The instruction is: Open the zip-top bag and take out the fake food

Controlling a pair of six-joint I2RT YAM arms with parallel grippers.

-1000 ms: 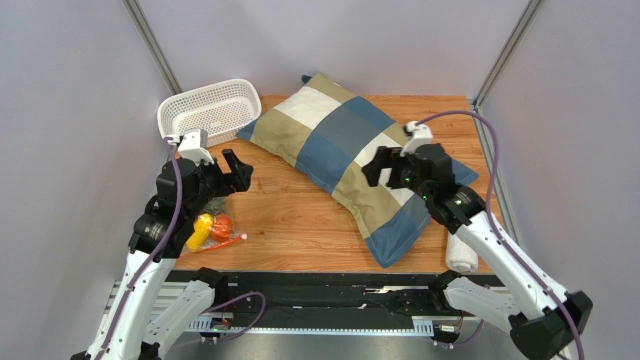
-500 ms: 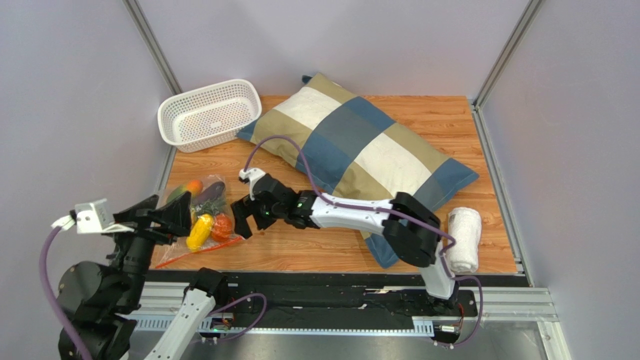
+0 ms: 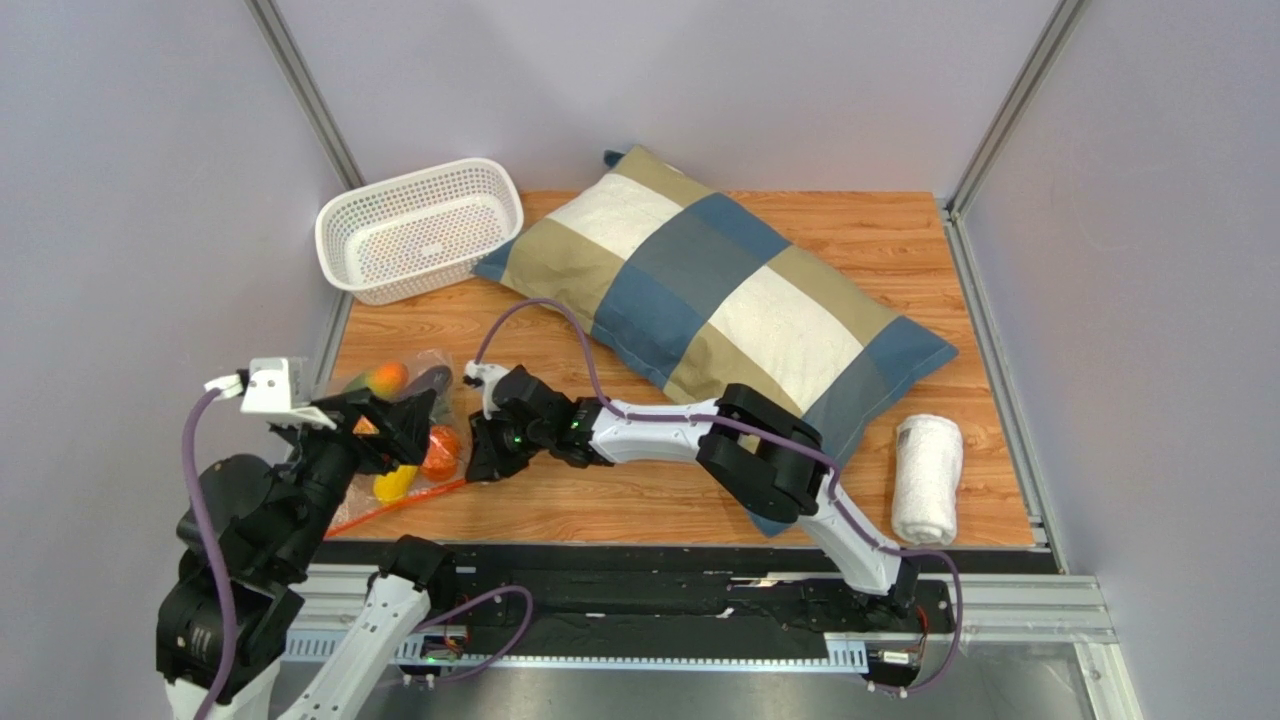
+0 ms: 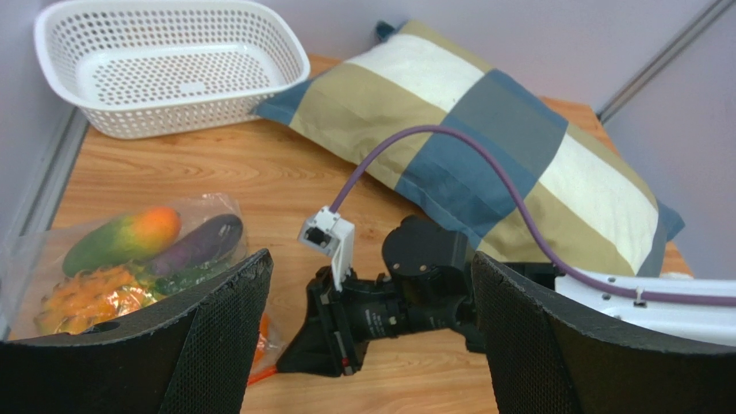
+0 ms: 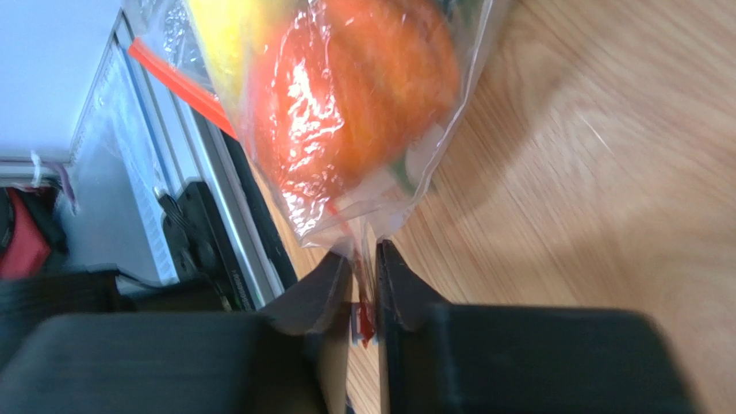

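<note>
Opening step, zip-top bag not yet open: one corner pinched, second hold wanting.
Table (image 3: 902, 225), wood; pillow (image 3: 721, 300), patchwork, across centre; basket (image 3: 418, 225), white, far-left corner; towel roll (image 3: 927, 477), near right. Zip-top bag (image 4: 130, 250) lies at near-left edge, orange-red zip strip (image 5: 177, 82) seemingly shut, fake food inside: mango (image 4: 121, 240), eggplant (image 4: 197, 246), pineapple (image 4: 91, 302), orange-red round piece (image 5: 363, 95). Right gripper (image 5: 363, 259): fingers nearly together, clamped on film at the bag's corner. Left gripper (image 4: 370, 260): fingers wide apart, above the bag, holding nothing. Next move likely calls for the left to take the slider or opposite lip, then a pull apart.
</note>
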